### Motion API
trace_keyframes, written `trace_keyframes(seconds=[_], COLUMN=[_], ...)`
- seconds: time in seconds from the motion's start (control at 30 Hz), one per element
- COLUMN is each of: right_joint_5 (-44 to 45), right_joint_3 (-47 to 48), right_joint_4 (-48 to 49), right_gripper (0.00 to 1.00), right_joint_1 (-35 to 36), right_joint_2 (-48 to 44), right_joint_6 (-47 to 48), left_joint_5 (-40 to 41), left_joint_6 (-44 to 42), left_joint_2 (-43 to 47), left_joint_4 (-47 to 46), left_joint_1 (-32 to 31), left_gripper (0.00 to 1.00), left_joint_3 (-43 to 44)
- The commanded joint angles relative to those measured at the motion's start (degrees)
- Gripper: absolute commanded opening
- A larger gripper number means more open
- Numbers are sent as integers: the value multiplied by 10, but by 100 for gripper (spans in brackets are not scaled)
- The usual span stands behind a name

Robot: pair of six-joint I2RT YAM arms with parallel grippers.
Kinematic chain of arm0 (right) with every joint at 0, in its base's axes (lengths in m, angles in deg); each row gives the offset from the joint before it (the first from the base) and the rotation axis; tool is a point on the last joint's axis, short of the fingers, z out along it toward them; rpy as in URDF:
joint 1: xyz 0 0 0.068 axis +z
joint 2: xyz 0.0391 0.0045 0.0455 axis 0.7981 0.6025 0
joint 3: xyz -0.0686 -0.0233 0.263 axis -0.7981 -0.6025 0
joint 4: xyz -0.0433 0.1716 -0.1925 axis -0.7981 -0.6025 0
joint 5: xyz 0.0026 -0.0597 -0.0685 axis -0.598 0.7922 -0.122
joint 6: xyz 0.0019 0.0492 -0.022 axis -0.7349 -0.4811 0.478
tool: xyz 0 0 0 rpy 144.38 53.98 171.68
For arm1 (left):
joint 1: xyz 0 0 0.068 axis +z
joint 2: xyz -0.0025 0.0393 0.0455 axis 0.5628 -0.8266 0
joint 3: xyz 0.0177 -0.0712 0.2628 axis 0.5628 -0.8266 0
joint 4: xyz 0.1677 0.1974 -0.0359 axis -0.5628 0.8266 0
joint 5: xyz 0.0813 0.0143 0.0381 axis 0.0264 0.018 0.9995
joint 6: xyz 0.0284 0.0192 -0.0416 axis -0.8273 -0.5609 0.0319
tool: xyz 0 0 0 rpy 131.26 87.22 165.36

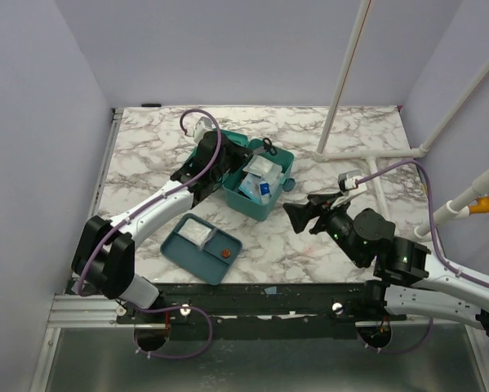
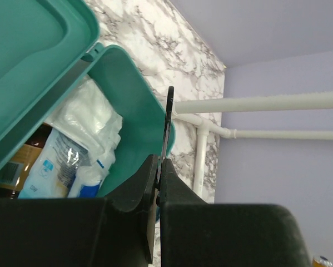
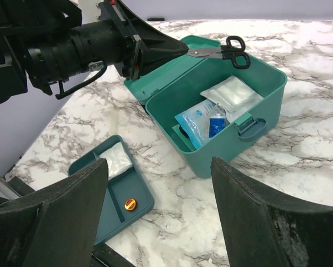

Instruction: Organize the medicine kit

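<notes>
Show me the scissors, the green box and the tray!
scissors (image 3: pixel 206 53), right wrist view, on the silver blades.
box (image 3: pixel 269 108), right wrist view, on the front wall beside the latch.
tray (image 1: pixel 197 260), top view, on a bare bit of its floor.

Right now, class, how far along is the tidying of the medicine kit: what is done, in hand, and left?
Done: the kit stands open with packets inside. In hand: the left gripper is shut on the scissors, over the kit's back rim. Left: the tray beside it holds a white packet and a small orange piece; the right gripper is open, empty.
</notes>
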Motion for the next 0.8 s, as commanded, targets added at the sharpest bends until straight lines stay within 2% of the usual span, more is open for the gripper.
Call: trace_keyframes(seconds=[0.0, 0.33, 0.6, 0.67, 0.77], right_joint_5=[19, 18, 19, 19, 18], right_joint_3=[-12, -21, -23, -22, -21], right_joint_4=[-15, -21, -32, -32, -32], right_gripper=[78, 78, 78, 78, 78], right_joint_1=[-3, -3, -3, -3, -3], right_joint_2=[-10, -12, -16, -15, -10], right_joint_6=[10, 5, -2, -3, -4], left_joint_5=[39, 7, 2, 0, -12], left_joint_6=[31, 42, 47, 44, 40], left_joint_2=[-10, -44, -47, -45, -43], left_joint_4=[23, 28, 23, 23, 23], left_joint_1=[-6, -7, -8, -9, -9], left_gripper=[0, 0, 1, 11, 32], left_joint_3=[0, 7, -19, -24, -27])
